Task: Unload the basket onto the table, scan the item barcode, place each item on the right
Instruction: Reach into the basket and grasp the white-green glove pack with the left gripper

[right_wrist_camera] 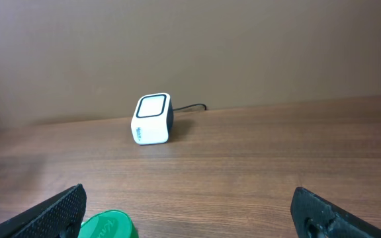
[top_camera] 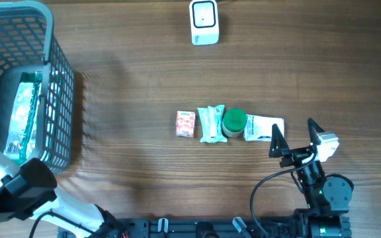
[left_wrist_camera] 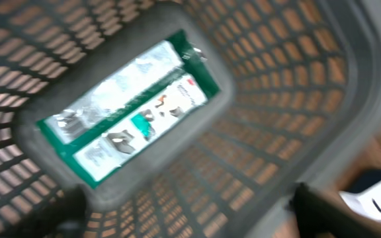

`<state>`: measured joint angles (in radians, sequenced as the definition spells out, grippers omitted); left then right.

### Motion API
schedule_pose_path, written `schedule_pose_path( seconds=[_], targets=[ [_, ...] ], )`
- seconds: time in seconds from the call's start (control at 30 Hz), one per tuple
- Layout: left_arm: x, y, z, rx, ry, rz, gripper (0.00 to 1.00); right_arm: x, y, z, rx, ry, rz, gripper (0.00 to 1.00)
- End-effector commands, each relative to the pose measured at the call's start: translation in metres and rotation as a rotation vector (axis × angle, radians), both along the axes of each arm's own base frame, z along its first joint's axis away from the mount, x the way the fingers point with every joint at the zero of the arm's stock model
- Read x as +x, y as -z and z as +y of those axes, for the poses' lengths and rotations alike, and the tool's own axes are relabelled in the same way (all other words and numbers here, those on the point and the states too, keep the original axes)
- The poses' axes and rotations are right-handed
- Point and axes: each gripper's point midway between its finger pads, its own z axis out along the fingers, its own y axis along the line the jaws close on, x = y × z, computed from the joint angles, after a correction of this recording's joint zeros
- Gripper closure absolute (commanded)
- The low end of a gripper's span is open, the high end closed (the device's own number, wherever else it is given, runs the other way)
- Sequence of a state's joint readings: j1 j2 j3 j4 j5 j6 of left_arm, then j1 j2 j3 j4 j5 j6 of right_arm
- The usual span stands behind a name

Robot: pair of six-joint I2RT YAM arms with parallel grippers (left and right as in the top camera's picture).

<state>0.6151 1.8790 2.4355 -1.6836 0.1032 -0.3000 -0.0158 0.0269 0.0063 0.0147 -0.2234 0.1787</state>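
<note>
Four items (top_camera: 210,123) sit at table centre; one green-and-white foil packet (left_wrist_camera: 134,112) lies in the grey plastic mesh basket (top_camera: 58,86) at 9 o'clock.
Both claws are released: left gripper (left_wrist_camera: 190,208) over the packet, right gripper (top_camera: 294,129) at 4 o'clock by the white flat sachet (top_camera: 263,127). Grip its edges, barcode uncovered, facing the white cube scanner (top_camera: 204,22) at 12 o'clock squarely.

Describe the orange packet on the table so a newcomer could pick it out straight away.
From the white scanner at the far edge of the table, look toward the robot to a row of four items. The orange packet is the end one on the basket side, beside a white-and-teal pouch. It is the row's only orange item.
</note>
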Motion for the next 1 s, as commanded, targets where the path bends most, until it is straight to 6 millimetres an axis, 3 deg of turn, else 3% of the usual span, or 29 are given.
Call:
schedule_pose_path(
  seconds=[0.0, 0.13, 0.17, 0.2, 0.27, 0.37, 0.47, 0.7, 0.8, 0.83, 0.87, 0.97],
  targets=[
    [-0.004, 0.030, 0.023, 0.042, -0.065, 0.133, 0.00, 0.000, -0.001, 0.000, 0.007, 0.005, -0.004, 0.00],
    [0.000, 0.103, 0.038, 0.016, 0.049, 0.339, 0.00, 0.000, -0.001, 0.000, 0.007, 0.005, -0.004, 0.00],
    [0.002, 0.138, 0.039, -0.025, 0.062, 0.397, 0.00, 0.000, -0.001, 0.000, 0.007, 0.005, -0.004, 0.00],
    [0.004, 0.161, 0.041, -0.042, 0.065, 0.420, 0.00, 0.000, -0.001, 0.000, 0.007, 0.005, -0.004, 0.00],
    [0.006, 0.193, 0.041, -0.052, 0.093, 0.440, 0.00, 0.000, -0.001, 0.000, 0.007, 0.005, -0.004, 0.00],
    [0.003, 0.242, 0.034, -0.043, 0.272, 0.478, 0.00, 0.000, -0.001, 0.000, 0.007, 0.005, -0.004, 0.00],
    [-0.006, 0.279, 0.038, -0.003, 0.275, 0.509, 0.00, 0.000, -0.001, 0.000, 0.007, 0.005, -0.004, 0.00],
    [-0.011, 0.320, 0.036, 0.023, 0.268, 0.492, 0.00, 0.000, -0.001, 0.000, 0.007, 0.005, -0.004, 0.00],
    [-0.009, 0.322, 0.037, 0.029, 0.267, 0.484, 0.55, 0.000, -0.001, 0.000, 0.007, 0.005, -0.004, 0.00],
    [-0.009, 0.321, 0.038, 0.031, 0.266, 0.483, 0.90, 0.000, -0.001, 0.000, 0.007, 0.005, -0.004, 0.00],
    [-0.008, 0.321, 0.038, 0.032, 0.266, 0.482, 0.96, 0.000, -0.001, 0.000, 0.007, 0.005, -0.004, 0.01],
    [-0.007, 0.321, 0.038, 0.035, 0.266, 0.479, 0.96, 0.000, -0.001, 0.000, 0.007, 0.005, -0.004, 0.00]
  ],
)
